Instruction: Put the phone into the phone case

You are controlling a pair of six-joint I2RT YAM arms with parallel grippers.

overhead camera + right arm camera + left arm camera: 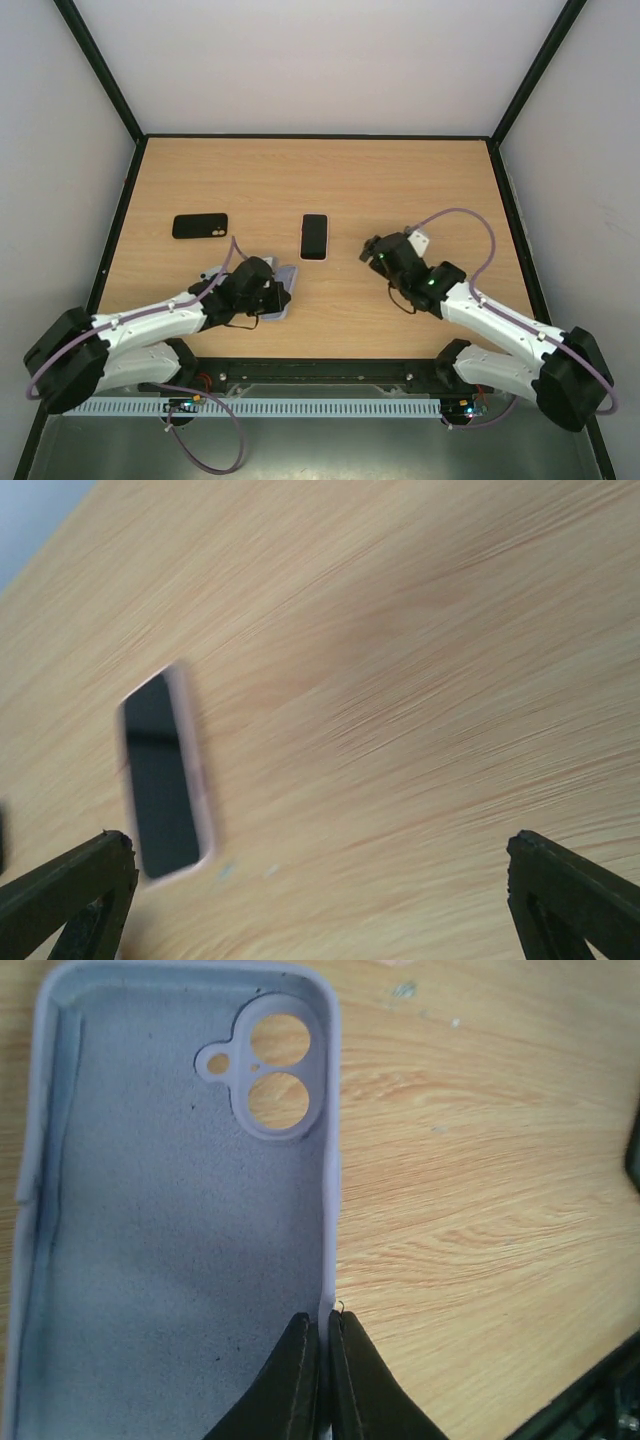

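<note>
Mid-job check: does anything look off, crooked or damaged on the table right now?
Nothing damaged or spilled. One oddity: dark specks dot the lining of the lavender case, which the left gripper pinches by its side wall. The phone lies flat, screen up, apart from it. A black phone-shaped item sits further left.

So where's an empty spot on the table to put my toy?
The whole back strip behind the black case and phone is bare, and so is the far right corner past the right gripper. It's crowded near the front, where the left gripper pinches the lilac case.
</note>
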